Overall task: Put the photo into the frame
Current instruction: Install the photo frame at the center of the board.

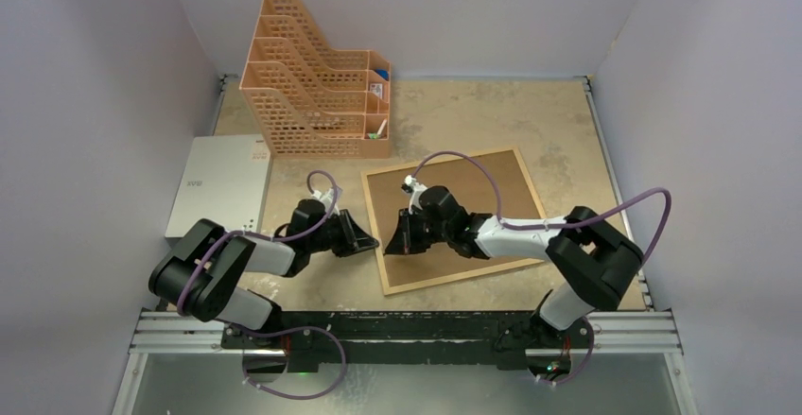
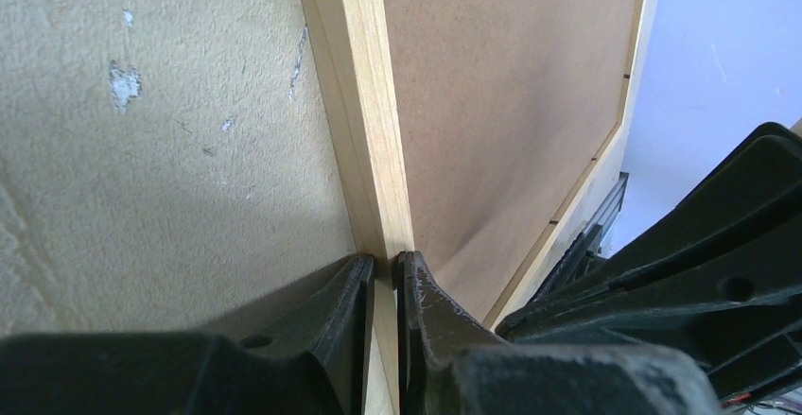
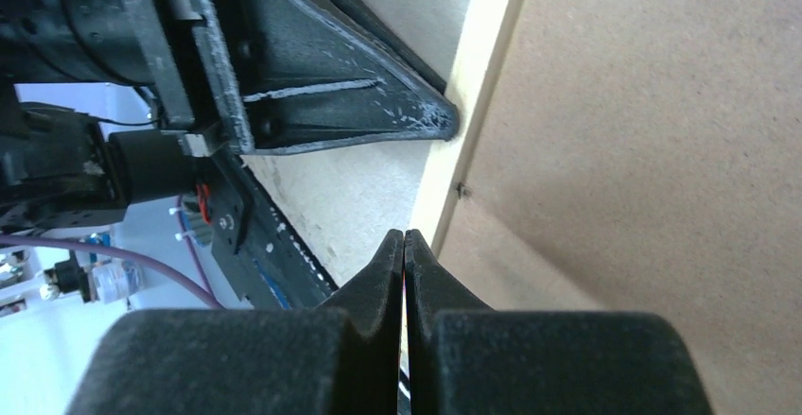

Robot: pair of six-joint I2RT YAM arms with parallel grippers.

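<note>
The frame (image 1: 440, 163) lies face down on the table, its light-wood rail (image 2: 355, 84) enclosing the brown backing board (image 1: 492, 188). My left gripper (image 2: 385, 268) is shut on the frame's left rail, one finger outside it and one on the board side. My right gripper (image 3: 405, 237) is shut with nothing between its fingers. Its tips sit at the inner edge of that same rail (image 3: 482, 75), just below a small tab (image 3: 462, 189) and close to the left gripper's finger (image 3: 378, 103). The photo is hidden.
An orange lattice file organizer (image 1: 317, 79) stands at the back left. A flat white box (image 1: 219, 186) lies by the left wall. Walls close in both sides and the back. The metal mounting rail (image 1: 407, 330) runs along the near edge.
</note>
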